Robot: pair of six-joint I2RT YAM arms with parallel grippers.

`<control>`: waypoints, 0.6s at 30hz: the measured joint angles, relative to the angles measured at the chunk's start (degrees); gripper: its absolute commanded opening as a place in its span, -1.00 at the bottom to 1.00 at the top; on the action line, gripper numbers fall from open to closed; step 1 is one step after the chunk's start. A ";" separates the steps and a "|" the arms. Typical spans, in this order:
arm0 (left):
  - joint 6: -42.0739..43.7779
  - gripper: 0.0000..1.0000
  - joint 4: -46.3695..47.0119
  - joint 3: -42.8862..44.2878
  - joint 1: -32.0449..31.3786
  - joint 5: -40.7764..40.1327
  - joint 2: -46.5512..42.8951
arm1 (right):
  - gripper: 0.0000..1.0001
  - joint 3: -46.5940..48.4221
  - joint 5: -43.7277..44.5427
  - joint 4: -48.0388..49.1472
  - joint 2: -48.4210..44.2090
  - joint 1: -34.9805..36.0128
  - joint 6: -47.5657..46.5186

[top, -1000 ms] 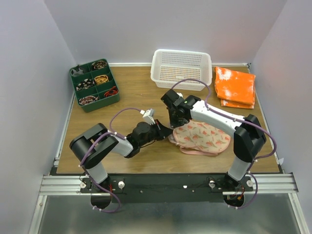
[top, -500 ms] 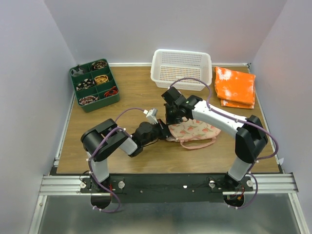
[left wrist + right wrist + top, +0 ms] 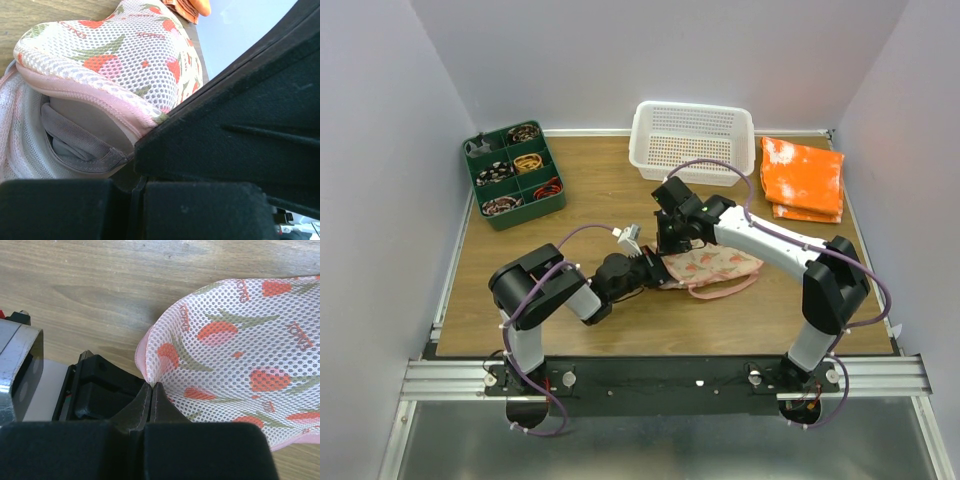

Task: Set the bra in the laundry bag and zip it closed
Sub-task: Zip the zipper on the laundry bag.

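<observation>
The pink fruit-print laundry bag (image 3: 715,267) lies mid-table, its top half folded down over the lower half. In the left wrist view the bag (image 3: 125,55) still gapes at this end, and the taupe bra (image 3: 75,145) shows inside it. My right gripper (image 3: 151,386) is shut on the mesh rim of the bag's top half (image 3: 240,340). From above it (image 3: 672,248) sits at the bag's left end. My left gripper (image 3: 656,270) is shut at the same end, on the bag's lower rim. Its tips (image 3: 137,175) are hidden under the right gripper.
A white perforated basket (image 3: 692,140) stands at the back centre. A folded orange-and-white cloth (image 3: 803,178) lies at the back right. A green compartment tray (image 3: 513,175) of small items sits at the back left. The two grippers are nearly touching.
The bag's top half has come down over the lower half, so the bag looks narrower. Both grippers have shifted slightly left with its end.
</observation>
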 measured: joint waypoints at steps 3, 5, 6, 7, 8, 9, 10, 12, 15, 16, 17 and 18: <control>-0.22 -1.00 0.09 -0.28 0.00 -0.48 0.02 | -0.99 -0.63 -1.49 1.18 -0.22 -0.11 -0.15; -0.33 -0.99 0.07 -0.42 -0.13 -0.83 0.07 | -0.99 -1.66 -2.67 2.80 -0.48 -0.42 -0.13; -0.42 -0.99 0.11 -0.42 -0.31 -1.05 0.24 | -0.99 -1.88 -3.19 3.26 -0.50 -0.52 -0.11; -0.44 -0.98 0.13 -0.42 -0.31 -1.16 0.37 | -0.99 -1.95 -3.65 3.56 -0.48 -0.70 -0.09; -0.44 -0.96 0.17 -0.42 -0.35 -1.29 0.57 | -0.99 -1.97 -4.28 3.87 -0.44 -0.85 -0.09; -0.46 -0.93 0.35 -0.42 -0.37 -1.51 0.74 | -0.99 -1.97 -4.98 4.33 -0.42 -0.94 -0.11; -0.44 -0.89 0.48 -0.42 -0.37 -1.70 0.92 | -0.99 -1.97 -5.46 4.81 -0.42 -1.03 -0.11; -0.44 -0.87 0.79 -0.42 -0.37 -1.92 1.16 | -0.99 -2.08 -6.01 5.44 -0.42 -1.20 -0.11; -0.46 -0.78 0.92 -0.42 -0.37 -2.47 1.22 | -0.99 -2.08 -6.60 5.92 -0.42 -1.38 -0.13; -0.46 -0.77 1.03 -0.42 -0.37 -2.56 1.25 | -0.99 -2.08 -6.84 6.03 -0.42 -1.44 -0.13; -0.46 -0.77 1.18 -0.42 -0.37 -2.64 1.33 | -0.99 -2.08 -7.08 6.16 -0.42 -1.51 -0.17; -0.46 -0.78 1.29 -0.42 -0.35 -2.73 1.44 | -0.99 -2.08 -7.28 6.23 -0.42 -1.55 -0.17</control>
